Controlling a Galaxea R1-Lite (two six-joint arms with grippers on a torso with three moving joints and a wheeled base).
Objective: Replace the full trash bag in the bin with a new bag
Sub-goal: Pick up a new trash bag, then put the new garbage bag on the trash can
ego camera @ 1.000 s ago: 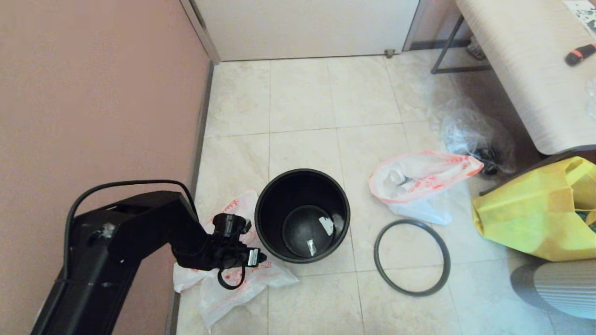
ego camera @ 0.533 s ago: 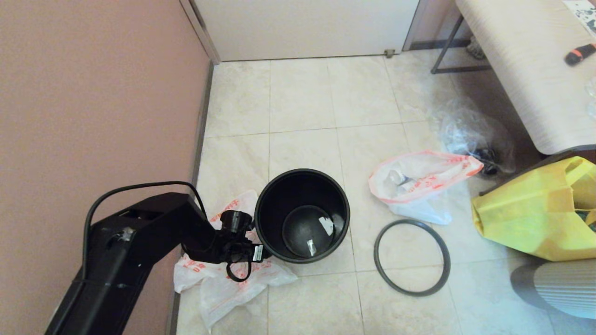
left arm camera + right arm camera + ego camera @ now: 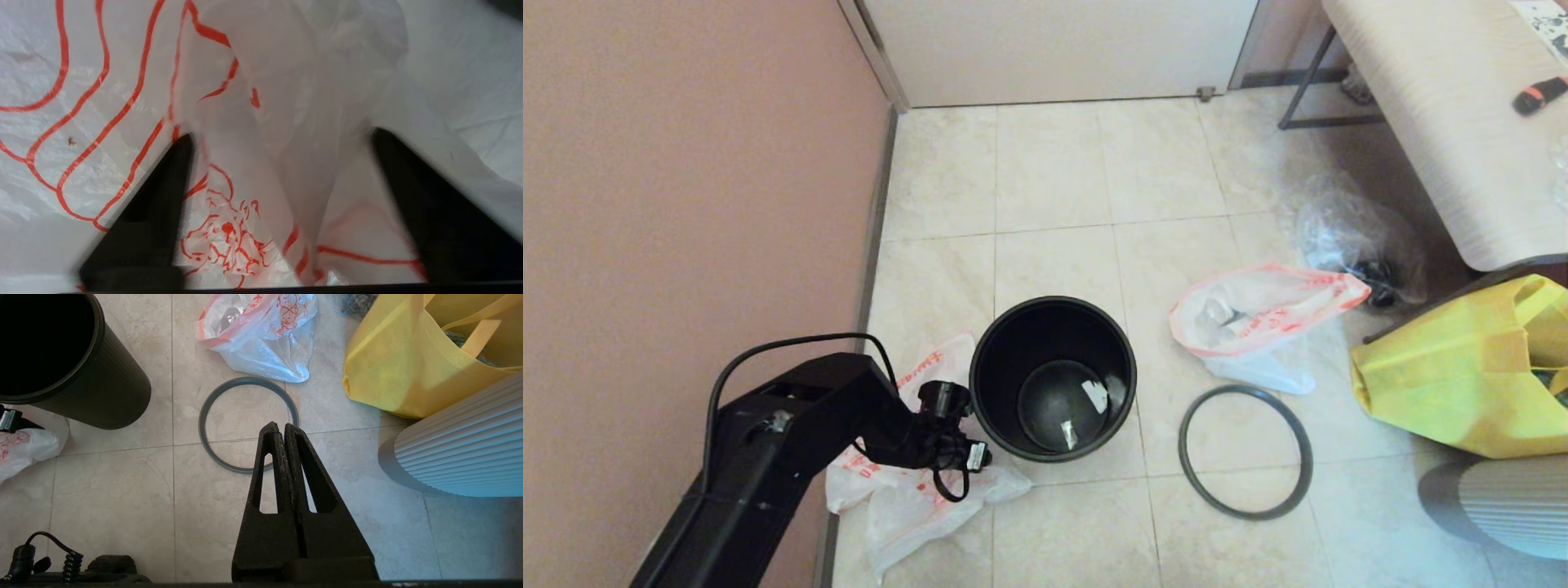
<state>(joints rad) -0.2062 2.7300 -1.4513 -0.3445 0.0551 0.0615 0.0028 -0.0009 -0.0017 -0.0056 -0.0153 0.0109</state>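
Reaching Into Crumpled Plastic Beside the Bin

Lying limp and wrinkled on the tiled floor [image 3: 1054,188], touching the bin [image 3: 1053,377] on its left: one new bag [image 3: 907,506], thin white film with red line drawings. Poised over it with fingers spread apart, a raised fold of film between them: left end effector [image 3: 282,163]. Standing upright: one round black ribbed bin, holding only two small white scraps. Flat to its right: one thin grey rim ring [image 3: 1245,452]. Beyond that: one full trash bag [image 3: 1258,322], pink-banded, lumpy. Held back from the ring, fingers pressed together: right end effector [image 3: 283,430].
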